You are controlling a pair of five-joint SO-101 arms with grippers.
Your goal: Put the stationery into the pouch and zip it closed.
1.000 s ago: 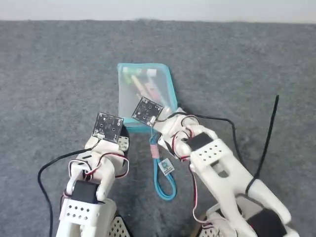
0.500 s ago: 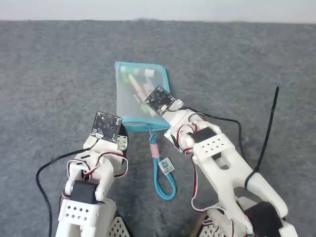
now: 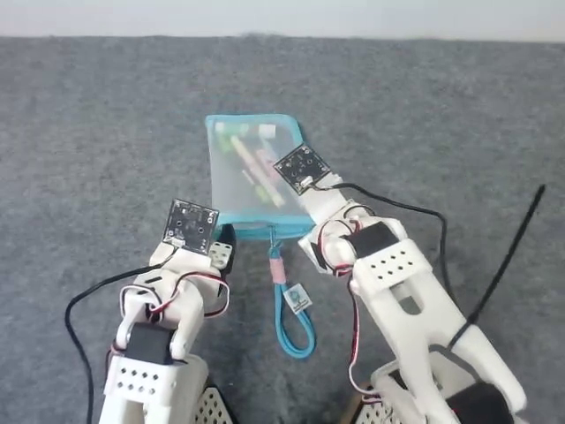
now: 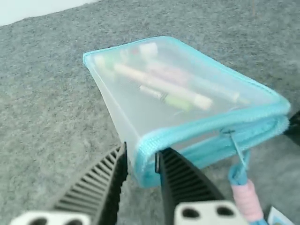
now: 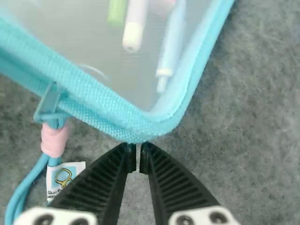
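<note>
The grey felt mat [image 3: 106, 115] lies under the pouch [image 3: 243, 185], which sits with its zip edge raised and turned toward the two arms. The pouch is a soft, see-through sleeve with teal binding. It looks light and floppy, likely to buckle or slide on the felt if pushed, so the firmer bound corners are the best places to hold it. The left gripper [image 4: 141, 151] is opening around the corner at one end of the zip edge, one ribbed finger on each side of the binding. That does not anchor the pouch against a pull along the zip. The right gripper [image 5: 134, 149] sits at the opposite corner of that edge with its fingers almost together. Its tips are against the seam, and I cannot tell whether they pinch any fabric. The teal strap loop [image 5: 28, 187] trails away from the zip edge, limp and easy to snag. The stationery [image 4: 164, 86], slim pens and markers, is already inside the pouch. The zip pull [image 5: 49, 101] stands partway along the zip edge, small and thin; the pink bead [image 5: 54, 138] below it offers a fatter grip.
</note>
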